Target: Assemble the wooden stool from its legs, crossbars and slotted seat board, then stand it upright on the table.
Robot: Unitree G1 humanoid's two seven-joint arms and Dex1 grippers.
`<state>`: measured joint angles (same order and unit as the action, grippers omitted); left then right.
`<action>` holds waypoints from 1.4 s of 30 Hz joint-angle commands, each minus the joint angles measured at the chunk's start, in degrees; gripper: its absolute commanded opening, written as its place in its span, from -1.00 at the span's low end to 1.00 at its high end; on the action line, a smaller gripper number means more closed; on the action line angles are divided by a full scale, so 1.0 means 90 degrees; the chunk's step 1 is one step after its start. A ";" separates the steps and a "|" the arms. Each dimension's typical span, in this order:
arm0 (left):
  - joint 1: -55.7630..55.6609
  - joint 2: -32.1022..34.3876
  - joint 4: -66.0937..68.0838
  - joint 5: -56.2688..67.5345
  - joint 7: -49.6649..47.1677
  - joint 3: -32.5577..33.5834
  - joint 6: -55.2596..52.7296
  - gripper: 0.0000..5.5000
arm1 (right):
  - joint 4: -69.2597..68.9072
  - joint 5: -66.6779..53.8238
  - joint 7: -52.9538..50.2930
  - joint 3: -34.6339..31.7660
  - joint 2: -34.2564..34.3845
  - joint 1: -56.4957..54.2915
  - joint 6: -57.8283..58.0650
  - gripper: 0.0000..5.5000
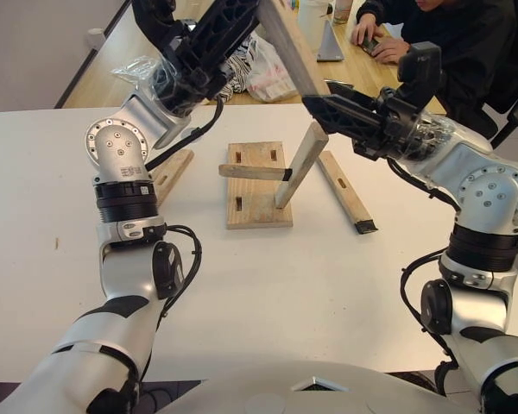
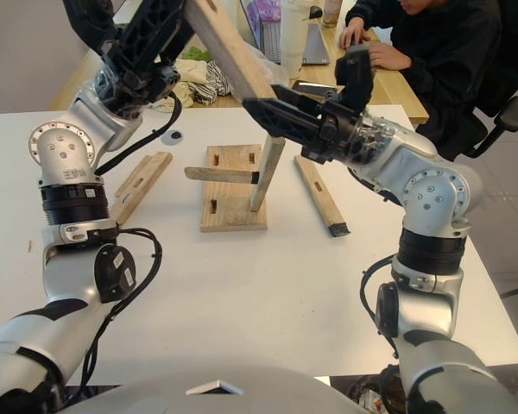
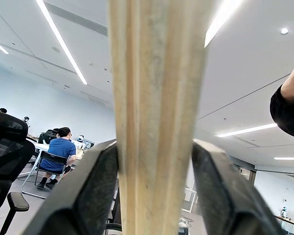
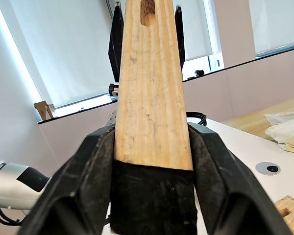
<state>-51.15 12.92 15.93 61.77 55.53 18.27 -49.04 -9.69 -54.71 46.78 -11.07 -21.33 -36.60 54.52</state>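
Left eye view says this build is maybe a quarter done, tops. The slotted seat board (image 1: pixel 257 211) lies flat near the middle of the white table (image 1: pixel 268 293). Just one leg (image 1: pixel 300 164) is planted in it, leaning a bit rather than dead upright, with one crossbar (image 1: pixel 250 172) poking sideways out of it over the board.

A second leg (image 1: pixel 293 47) hangs in the air above the board, and both arms have it. The left gripper (image 3: pixel 154 147) is clamped on the upper part, and the right gripper (image 4: pixel 152 137) is clenched around the black-capped lower end. A loose leg (image 1: pixel 345 191) lies just beside the board on the robot's right. One more wooden piece (image 1: pixel 171 172) lies on the left, partly hidden by the arm.

So by the look of it, what's left is the remaining legs and crossbars, then flipping the thing upright.

Room-wise, a wooden desk (image 1: pixel 112 78) with plastic bags (image 1: pixel 263 73) sits behind the table. The wrist views catch strip lights (image 3: pixel 63 44) on the ceiling and blinds (image 4: pixel 63 58) on the windows.
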 commanded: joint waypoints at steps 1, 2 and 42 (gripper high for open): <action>-0.0173 -0.0013 -0.0068 -0.0014 -0.0042 -0.0076 -0.0002 -0.25 | -0.0130 -0.0046 0.0023 0.0113 -0.0214 0.0113 0.0072 -0.25; -0.0161 -0.0024 -0.0082 -0.0013 -0.0043 -0.0088 -0.0005 -0.25 | -0.0139 -0.0040 0.0031 0.0129 -0.0215 0.0132 0.0070 -0.25; 0.0466 0.0664 0.2299 -0.1986 0.0301 0.0386 0.3151 -0.26 | 0.1055 0.0615 -0.0355 -0.0695 -0.0661 0.0013 -0.1092 0.46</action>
<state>-47.50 18.08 34.73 45.91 57.49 21.93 -22.92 -1.55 -51.36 44.27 -16.53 -25.80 -37.39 47.35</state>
